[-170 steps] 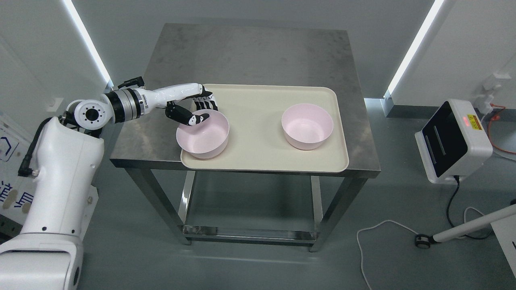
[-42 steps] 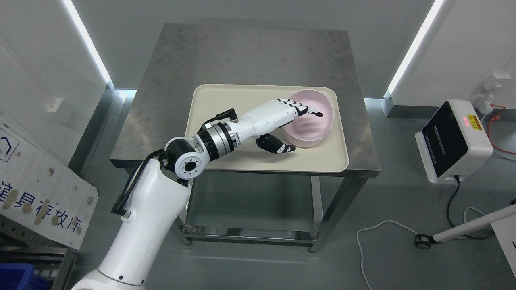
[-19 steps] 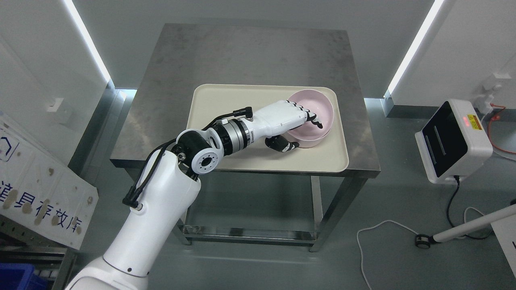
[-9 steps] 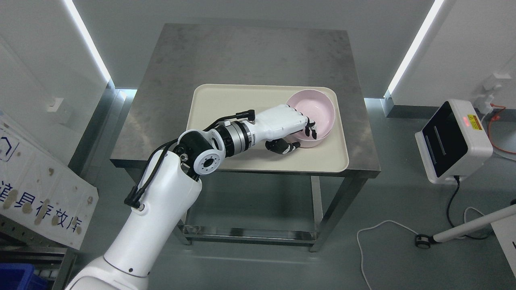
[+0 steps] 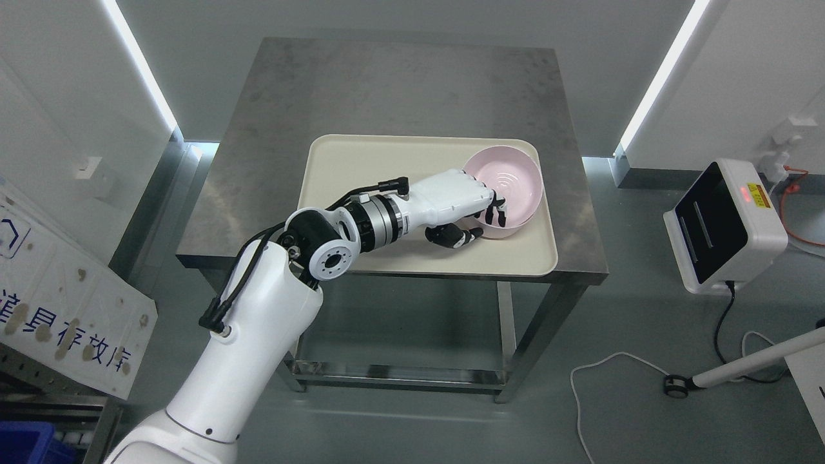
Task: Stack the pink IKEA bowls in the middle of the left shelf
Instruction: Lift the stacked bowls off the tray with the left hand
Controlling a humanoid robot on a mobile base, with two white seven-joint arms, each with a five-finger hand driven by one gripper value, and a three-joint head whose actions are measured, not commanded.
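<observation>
the fingers (image 5: 497, 212) of the left hand (image 5: 459, 207) curl over the near-left rim of the pink bowl (image 5: 509, 187), with the thumb (image 5: 456, 237) tucked under its outer wall, so the hand is clamped on the bowl. the bowl is tilted, its opening turned up and toward the camera, and a second pink rim shows just beneath its lower edge, so two bowls seem nested together; i count two at most and cannot tell more. they sit at the right end of one cream tray (image 5: 361, 161), whose left part lies bare. the tray rests on the front half of one steel table (image 5: 387, 84), with lower crossbars between its legs. the white left arm (image 5: 258, 341) comes in from the lower left. around it runs a grey floor, two lit strips along the walls, one white device with a dark screen (image 5: 725, 225) at the right, its cable trailing on the floor, and a white panel with print (image 5: 58, 322) at the left
</observation>
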